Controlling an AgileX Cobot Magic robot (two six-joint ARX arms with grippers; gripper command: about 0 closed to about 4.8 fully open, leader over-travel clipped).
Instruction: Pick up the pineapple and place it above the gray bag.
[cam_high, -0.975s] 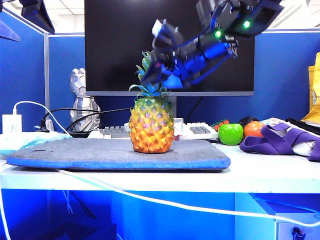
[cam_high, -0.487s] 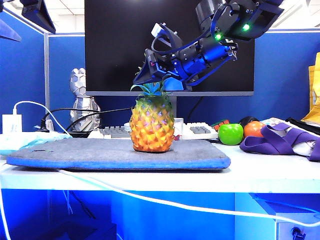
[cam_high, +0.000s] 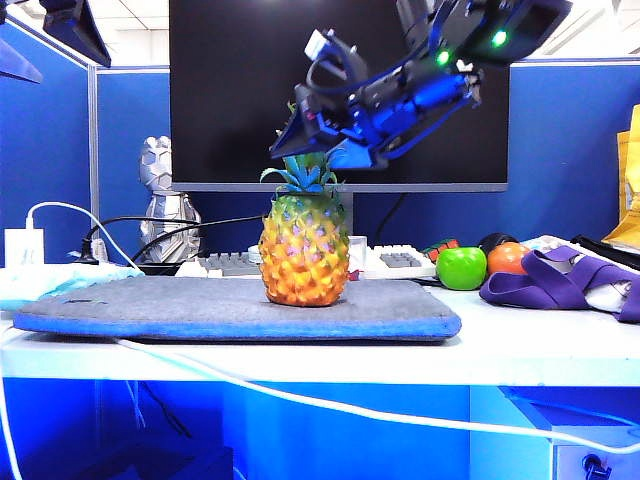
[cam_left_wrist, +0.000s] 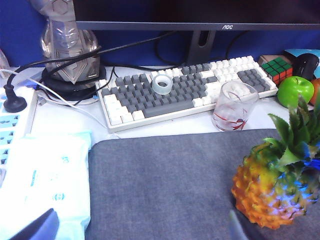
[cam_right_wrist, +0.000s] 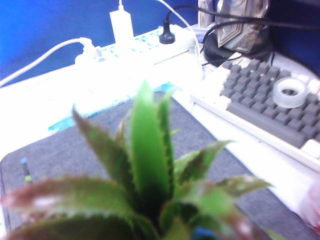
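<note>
The pineapple (cam_high: 303, 250) stands upright on the gray bag (cam_high: 200, 305), near the bag's right end. My right gripper (cam_high: 312, 157) hangs at the height of the leaf crown, open, its fingers spread either side of the topmost leaves without gripping them. In the right wrist view the blurred crown (cam_right_wrist: 150, 165) fills the picture and hides the fingers; the gray bag (cam_right_wrist: 60, 150) lies beneath. My left gripper (cam_left_wrist: 140, 232) hovers open over the gray bag (cam_left_wrist: 165, 185), nothing between its fingers, with the pineapple (cam_left_wrist: 265, 195) off to one side.
Behind the bag lie a keyboard (cam_left_wrist: 185, 90) with a tape roll (cam_left_wrist: 162, 84) on it and a glass cup (cam_left_wrist: 234, 106). A green apple (cam_high: 461, 268), an orange fruit (cam_high: 506, 258) and a purple bag (cam_high: 560, 280) sit right. A white cable (cam_high: 300, 400) hangs along the front.
My right gripper has opened off the crown and risen slightly. The pineapple stays upright on the bag. The left arm has not moved.
</note>
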